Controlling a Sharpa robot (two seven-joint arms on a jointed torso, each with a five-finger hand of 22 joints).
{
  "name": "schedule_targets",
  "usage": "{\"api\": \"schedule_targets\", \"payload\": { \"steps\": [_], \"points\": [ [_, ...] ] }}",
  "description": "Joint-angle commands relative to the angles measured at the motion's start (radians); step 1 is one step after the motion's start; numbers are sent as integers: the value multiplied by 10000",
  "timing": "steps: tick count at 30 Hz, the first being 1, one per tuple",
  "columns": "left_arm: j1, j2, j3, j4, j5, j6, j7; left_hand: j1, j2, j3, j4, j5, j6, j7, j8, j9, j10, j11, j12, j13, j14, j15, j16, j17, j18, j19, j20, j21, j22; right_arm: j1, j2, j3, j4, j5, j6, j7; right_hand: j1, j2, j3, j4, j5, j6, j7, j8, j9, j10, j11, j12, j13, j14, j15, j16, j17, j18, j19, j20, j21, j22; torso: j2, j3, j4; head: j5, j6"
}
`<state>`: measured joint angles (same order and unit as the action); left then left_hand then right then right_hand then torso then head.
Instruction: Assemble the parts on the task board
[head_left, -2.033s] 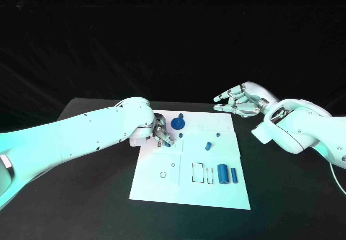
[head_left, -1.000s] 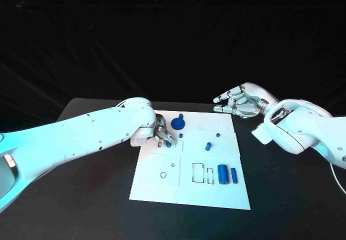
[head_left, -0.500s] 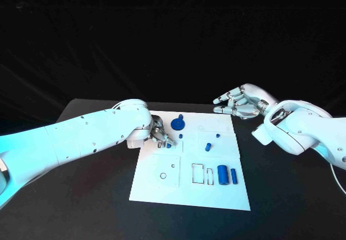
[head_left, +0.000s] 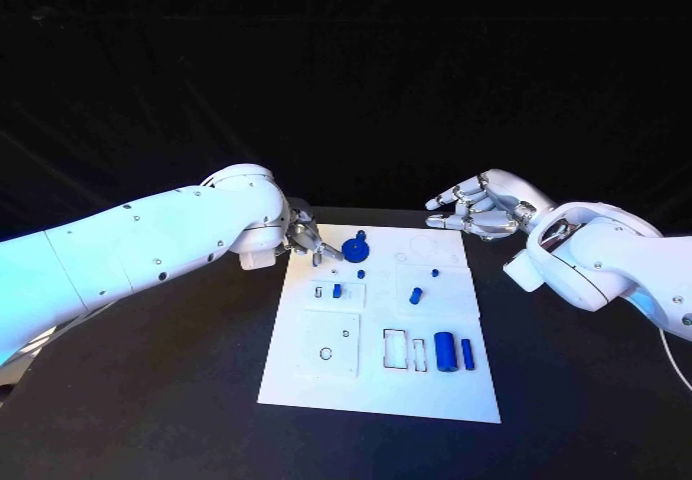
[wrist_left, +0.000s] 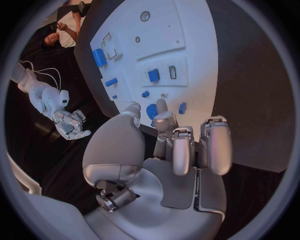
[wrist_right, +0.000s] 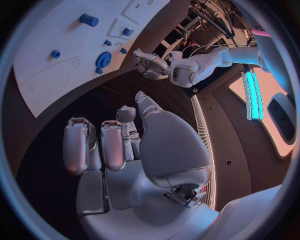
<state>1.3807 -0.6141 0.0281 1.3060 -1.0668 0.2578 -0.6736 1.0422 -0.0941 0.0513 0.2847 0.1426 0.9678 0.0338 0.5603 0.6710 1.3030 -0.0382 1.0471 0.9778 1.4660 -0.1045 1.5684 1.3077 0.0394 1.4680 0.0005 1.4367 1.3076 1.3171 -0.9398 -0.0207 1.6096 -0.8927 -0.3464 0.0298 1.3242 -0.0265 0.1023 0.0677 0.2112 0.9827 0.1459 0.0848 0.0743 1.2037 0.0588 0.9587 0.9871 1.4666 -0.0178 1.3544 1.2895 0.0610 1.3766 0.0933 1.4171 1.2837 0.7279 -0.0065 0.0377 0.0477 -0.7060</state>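
While the left hand (head_left: 306, 240) hovers empty-fingered over the task board's (head_left: 378, 385) far-left corner, the right hand (head_left: 479, 207) hangs empty, fingers loosely spread.

Both hands (head_left: 306, 240) (head_left: 476, 210) empty, fingers apart

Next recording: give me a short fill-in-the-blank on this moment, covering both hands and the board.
1. The left hand holds ____.
2. The task board is ____ in colour.
3. The round gear-like part lies on the board nearest the robot's ____ hand.
4. The right hand hovers beyond the board's far ____ corner.

Missing words: nothing; white; left; right
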Motion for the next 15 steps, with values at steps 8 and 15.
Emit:
{"api": "schedule_targets", "payload": {
  "steps": [8,15],
  "points": [
    [208,946,-71,-2003,-38,758,386,726,272,-412,-17,101,-409,295,-743,-816,-481,275,-674,-782,1048,292,24,2631,31,420,283,-186,1034,-8,76,-7,-61,-25,127,78,-84,48,-45,27,53,0,35,48,-10,-19,18,-39,-14,426,38,-54,-9,73,-68,27,-58,-9,13,-23,5,32,51],
    [81,1538,-128,-3327,-131,1052,685,979,486,-355,-4,226,-196,266,-701,-949,-511,262,-657,-796,1048,296,24,2631,31,427,311,-179,1054,-15,154,-9,-103,8,123,111,-101,72,-49,48,57,-4,35,48,-11,-15,18,-32,-11,428,38,-54,-3,72,-66,28,-59,-5,87,-55,-78,103,112]
  ]
}}
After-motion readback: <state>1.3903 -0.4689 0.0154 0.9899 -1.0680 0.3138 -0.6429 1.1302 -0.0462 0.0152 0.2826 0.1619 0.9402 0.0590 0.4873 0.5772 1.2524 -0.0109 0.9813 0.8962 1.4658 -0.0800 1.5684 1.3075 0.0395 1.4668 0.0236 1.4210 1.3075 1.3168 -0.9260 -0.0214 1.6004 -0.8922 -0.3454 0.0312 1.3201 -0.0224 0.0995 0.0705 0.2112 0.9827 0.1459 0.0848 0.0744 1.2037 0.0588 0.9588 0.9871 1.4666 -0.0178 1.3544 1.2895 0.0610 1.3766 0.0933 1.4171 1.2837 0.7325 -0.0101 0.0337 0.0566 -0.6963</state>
